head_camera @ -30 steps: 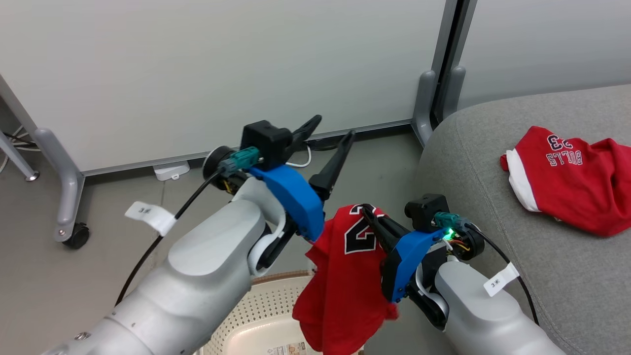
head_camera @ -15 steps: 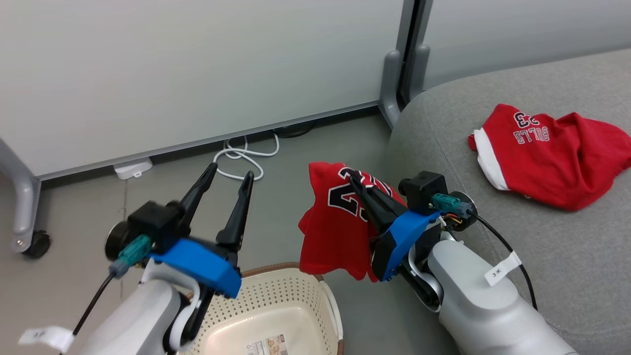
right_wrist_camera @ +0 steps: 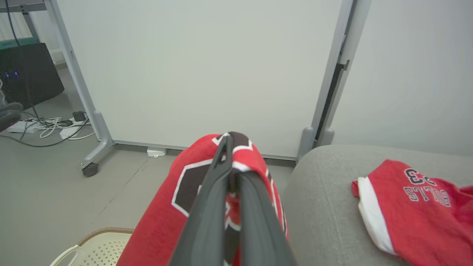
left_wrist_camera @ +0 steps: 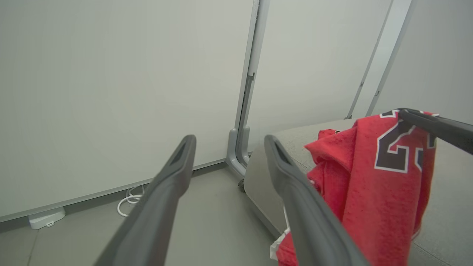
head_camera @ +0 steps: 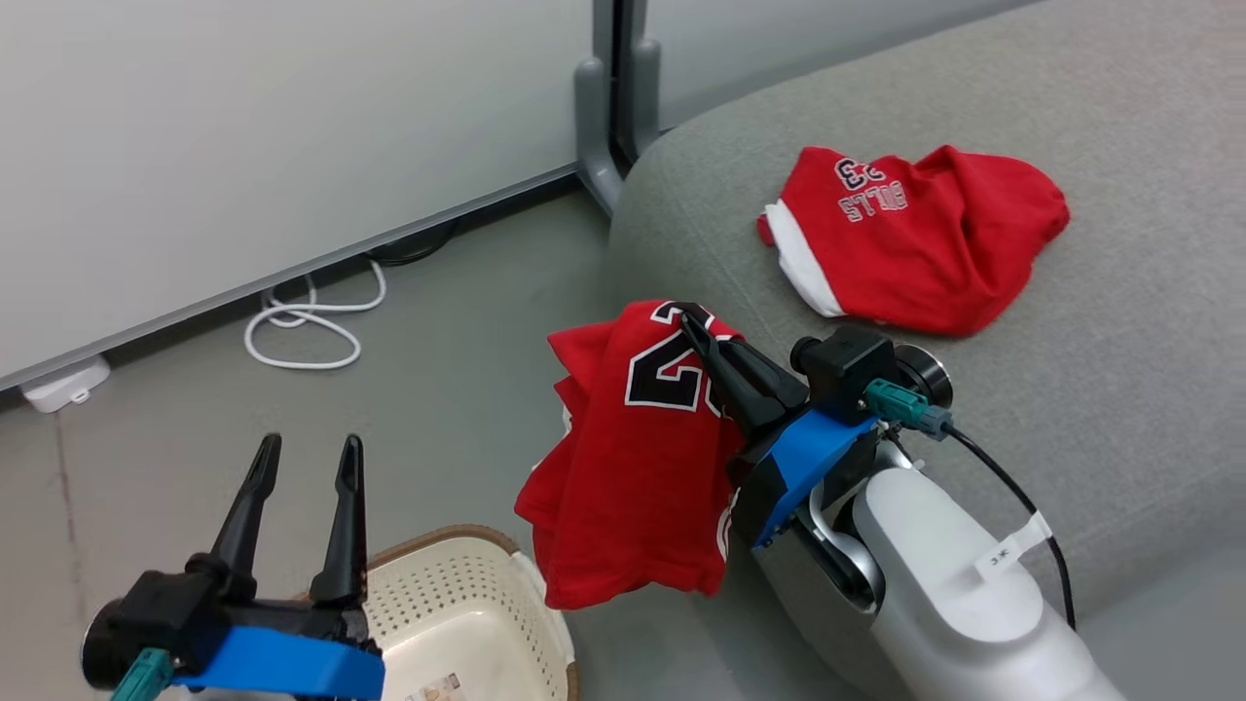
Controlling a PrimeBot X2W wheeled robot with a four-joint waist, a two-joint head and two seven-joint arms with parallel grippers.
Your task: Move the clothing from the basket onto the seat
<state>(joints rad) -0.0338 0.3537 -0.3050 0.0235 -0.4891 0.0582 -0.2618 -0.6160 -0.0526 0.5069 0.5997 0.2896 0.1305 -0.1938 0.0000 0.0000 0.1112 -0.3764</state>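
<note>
A red jersey (head_camera: 633,458) with a black-and-white number hangs in the air from my right gripper (head_camera: 693,319), which is shut on its top fold beside the grey seat (head_camera: 1119,321). The jersey (right_wrist_camera: 166,210) drapes over the closed fingers in the right wrist view and shows at the right in the left wrist view (left_wrist_camera: 373,184). Red shorts (head_camera: 915,234) with white trim lie crumpled on the seat (right_wrist_camera: 325,192). My left gripper (head_camera: 307,453) stands open and empty above the cream basket (head_camera: 467,613), whose inside looks bare apart from a label.
A white partition wall (head_camera: 243,127) on grey wheeled feet runs behind the floor. A coiled white cable (head_camera: 302,321) and a small white box (head_camera: 58,385) lie at its base. More cables and a dark unit (right_wrist_camera: 26,74) sit at the far left.
The head camera has swung right, shifting the scene left. My left arm has lowered a little. The right gripper has carried the jersey toward the seat's edge.
</note>
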